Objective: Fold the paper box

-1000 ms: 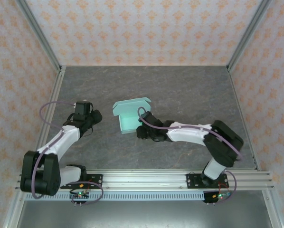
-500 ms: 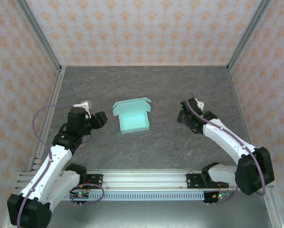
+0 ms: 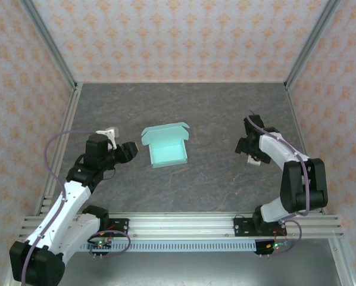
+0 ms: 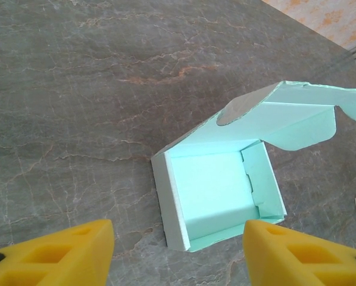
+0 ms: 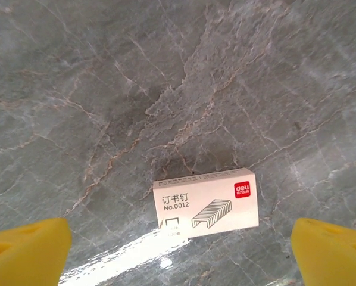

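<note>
Left gripper [image 4: 178, 265] and right gripper [image 5: 178, 262]: chunky yellow fingers spread, holding nothing. White staple box [image 5: 205, 205] lies beneath the right one on the glossy grey marbled table [image 5: 106, 89]. Mid-table sits the matte mint paper box [image 4: 211, 190]: rectangular tray, lid flap up, corrugated I think.

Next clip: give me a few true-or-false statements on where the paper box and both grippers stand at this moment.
1. The paper box sits with its lid raised. True.
2. The left gripper grips the paper box. False: it is open and apart from the box.
3. A staple box lies on the table below the right gripper. True.
4. The right gripper is shut. False: its fingers stand wide apart.
5. The staple box lies inside the paper box. False: it lies on the table, apart from it.
</note>
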Controlling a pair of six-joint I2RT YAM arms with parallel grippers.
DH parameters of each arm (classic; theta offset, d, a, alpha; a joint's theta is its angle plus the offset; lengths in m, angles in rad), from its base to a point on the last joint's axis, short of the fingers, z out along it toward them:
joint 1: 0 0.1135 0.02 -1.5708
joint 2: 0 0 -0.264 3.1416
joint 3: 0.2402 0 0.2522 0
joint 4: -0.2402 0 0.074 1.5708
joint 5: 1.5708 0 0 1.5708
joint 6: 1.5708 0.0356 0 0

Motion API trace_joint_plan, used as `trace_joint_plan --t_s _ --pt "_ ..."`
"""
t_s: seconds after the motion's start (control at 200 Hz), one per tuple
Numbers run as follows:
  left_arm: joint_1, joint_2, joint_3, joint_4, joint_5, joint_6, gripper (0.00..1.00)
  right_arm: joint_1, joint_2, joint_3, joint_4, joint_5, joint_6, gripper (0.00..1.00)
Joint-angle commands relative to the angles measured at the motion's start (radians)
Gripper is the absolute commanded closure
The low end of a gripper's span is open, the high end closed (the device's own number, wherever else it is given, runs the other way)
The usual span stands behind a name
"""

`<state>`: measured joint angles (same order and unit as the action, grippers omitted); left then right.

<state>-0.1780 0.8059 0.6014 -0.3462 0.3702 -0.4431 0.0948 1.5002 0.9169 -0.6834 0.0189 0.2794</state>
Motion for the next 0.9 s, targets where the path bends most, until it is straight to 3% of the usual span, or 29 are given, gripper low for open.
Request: trace_joint_plan --t_s 0.0,0.51,0.896 --pt "-0.010 0.000 -0.008 0.036 0.027 0.018 0.40 -0.027 0.035 0.025 -0.025 -0.050 -0.041 0.05" --pt "-0.020 -0.001 -0.009 0.048 0.050 0.024 0.40 -0.085 0.141 0.040 0.005 -0.107 -0.065 0.08" --pt "-0.020 -0.005 -0.008 0.046 0.054 0.028 0.40 -0.088 0.131 0.027 0.035 -0.193 -0.085 0.25"
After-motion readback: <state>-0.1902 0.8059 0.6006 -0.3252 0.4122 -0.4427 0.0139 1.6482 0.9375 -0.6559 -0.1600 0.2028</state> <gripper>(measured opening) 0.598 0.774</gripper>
